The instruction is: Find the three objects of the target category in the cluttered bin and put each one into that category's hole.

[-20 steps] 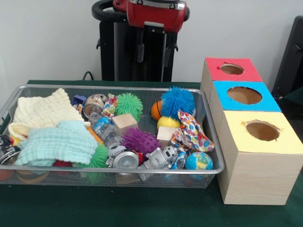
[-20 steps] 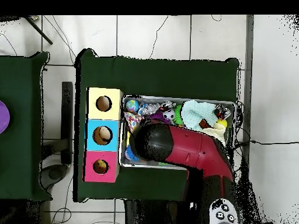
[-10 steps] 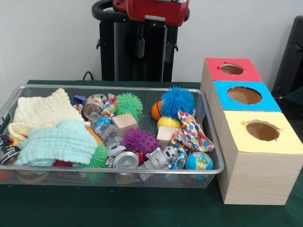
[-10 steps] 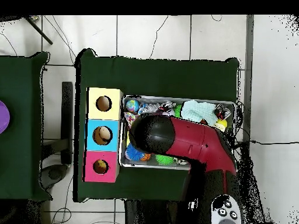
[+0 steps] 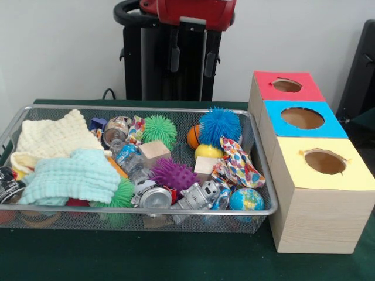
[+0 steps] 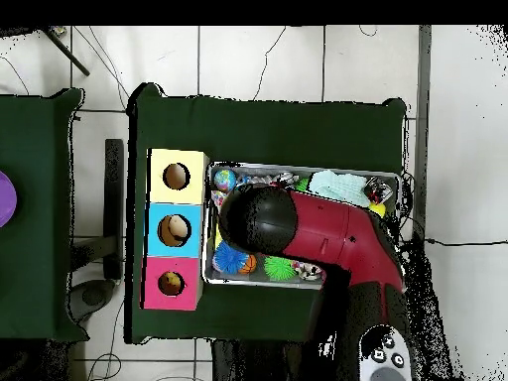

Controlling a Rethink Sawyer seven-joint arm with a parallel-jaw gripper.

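A wire-mesh bin (image 5: 140,212) holds mixed clutter. In it are a blue spiky ball (image 5: 220,124), a green spiky ball (image 5: 159,130), a purple spiky ball (image 5: 173,174), an orange ball (image 5: 194,136), a yellow ball (image 5: 208,151) and a globe ball (image 5: 246,199). Wooden blocks (image 5: 154,150), a plastic bottle (image 5: 130,159), a can (image 5: 153,197) and a toy robot (image 5: 196,197) lie among them. The red arm (image 6: 317,233) hangs over the bin's middle and hides its own gripper from above. The arm's red casing (image 5: 193,10) and open gripper show in the front view.
Three wooden boxes stand beside the bin, with a red-topped hole (image 5: 286,85), a blue-topped hole (image 5: 302,117) and a yellow-topped hole (image 5: 324,161). A cream cloth (image 5: 53,137) and a mint cloth (image 5: 73,175) cover the bin's other end. A patterned cloth (image 5: 237,164) lies near the boxes.
In the overhead view the arm's head has shifted away from the robot's base, uncovering the blue and green spiky balls. In the front view the red casing has risen slightly.
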